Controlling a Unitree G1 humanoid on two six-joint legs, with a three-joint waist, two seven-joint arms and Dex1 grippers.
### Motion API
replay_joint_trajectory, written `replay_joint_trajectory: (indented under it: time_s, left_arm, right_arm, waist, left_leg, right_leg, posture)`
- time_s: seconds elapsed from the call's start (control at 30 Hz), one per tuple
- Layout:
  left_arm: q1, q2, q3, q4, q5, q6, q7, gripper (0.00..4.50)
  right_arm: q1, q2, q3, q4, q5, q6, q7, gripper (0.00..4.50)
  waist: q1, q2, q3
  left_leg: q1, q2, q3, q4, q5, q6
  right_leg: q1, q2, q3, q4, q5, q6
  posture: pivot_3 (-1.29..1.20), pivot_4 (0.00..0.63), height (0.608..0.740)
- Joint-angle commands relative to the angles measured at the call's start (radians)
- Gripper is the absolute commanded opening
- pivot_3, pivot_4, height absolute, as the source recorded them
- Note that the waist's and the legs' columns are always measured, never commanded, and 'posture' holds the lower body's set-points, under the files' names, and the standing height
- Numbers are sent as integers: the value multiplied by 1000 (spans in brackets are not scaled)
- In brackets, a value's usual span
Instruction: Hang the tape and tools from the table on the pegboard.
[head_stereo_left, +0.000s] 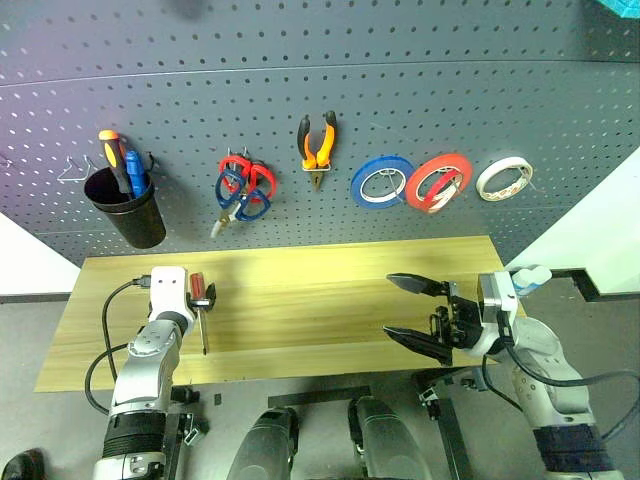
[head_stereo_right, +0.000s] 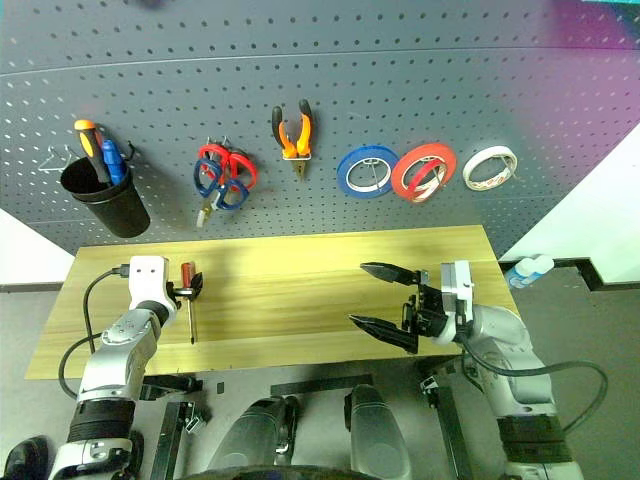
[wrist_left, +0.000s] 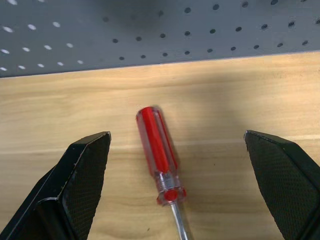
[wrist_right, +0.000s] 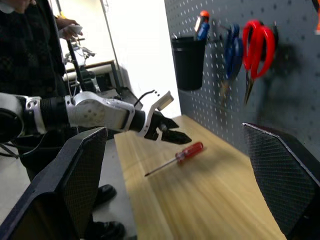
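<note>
Behind, a person (wrist_right: 30, 45) beside the table (wrist_right: 210, 200).

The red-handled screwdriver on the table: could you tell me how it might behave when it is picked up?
The screwdriver is probably stiff, given its metal shaft and hard, glossy handle. That smooth handle may slip, and its rounded shape could roll on the flat table if nudged. The open left end effector straddles the handle, a sensible place to grip.

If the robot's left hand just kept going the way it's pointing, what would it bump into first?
Most likely the red-handled screwdriver lying on the table: it sits between the open fingers of the left gripper. Past it stands the pegboard.
</note>
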Motion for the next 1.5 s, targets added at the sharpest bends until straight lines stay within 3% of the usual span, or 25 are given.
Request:
replay_joint_trajectory:
  time_s: [0.03, 0.3, 0.6, 0.77, 0.87, 1.17, 1.3, 1.5]
  left_arm:
    - [2, 24, 24, 0, 4, -8, 7, 4468]
    - [-54, 64, 50, 125, -1, -44, 19, 4468]
    - [-175, 71, 59, 354, -15, -90, 5, 4468]
    - [-197, 65, 49, 393, -24, -59, -13, 4468]
    - [-188, 67, 44, 385, -23, -25, -12, 3827]
    - [-155, 52, 39, 311, -37, 37, -19, 885]
    - [-139, 48, 31, 278, -36, 38, -22, 883]
    - [-18, 18, 28, 19, -54, 50, -23, 883]
  right_arm:
    - [40, -21, -31, -67, 37, 14, -2, 4500]
    - [89, -39, -52, -124, 57, 40, -37, 4500]
    - [105, -46, -64, -163, 62, 55, -70, 4500]
    - [103, -42, -62, -166, 58, 54, -86, 4500]
    - [96, -38, -59, -162, 56, 51, -94, 4500]
    - [62, -26, -42, -143, 48, 47, -110, 4500]
    - [40, -24, -41, -124, 44, 47, -114, 4500]
    - [23, -15, -38, -100, 38, 37, -115, 4500]
  waist:
    - [0, -2, 12]
    - [1, -6, 46]
    - [-2, -8, 55]
    - [-10, -8, 56]
    - [-16, -8, 56]
    - [-24, -8, 56]
    - [-23, -8, 56]
    - [-23, -8, 56]
  left_leg:
    - [-1, 0, 0, 0, 0, 0]
    - [-4, 0, 1, -2, 0, 0]
    - [-10, 0, 1, -1, 0, 0]
    - [-14, 0, 1, -1, 0, 0]
    - [-14, 0, 1, -1, 0, 0]
    - [-14, 0, 1, -1, 0, 0]
    - [-14, 0, 1, -1, 0, 0]
    - [-16, 0, 1, -2, 0, 0]
  right_leg:
    - [-1, 0, 0, 0, 0, 0]
    - [-6, 0, 1, 0, 0, 0]
    - [-12, 0, 1, 0, 0, 0]
    - [-15, 0, 0, 0, 0, 0]
    - [-15, -1, 0, 0, 0, 0]
    - [-16, 0, 0, 0, 0, 0]
    - [-16, -1, 0, 0, 0, 0]
    - [-17, -1, 0, -1, 0, 0]
  posture:
    - [-99, 324, 740]
    - [-120, 346, 740]
    - [-148, 344, 740]
    - [-152, 342, 740]
    - [-150, 341, 740]
    - [-139, 331, 740]
    - [-135, 324, 740]
    - [-126, 305, 740]
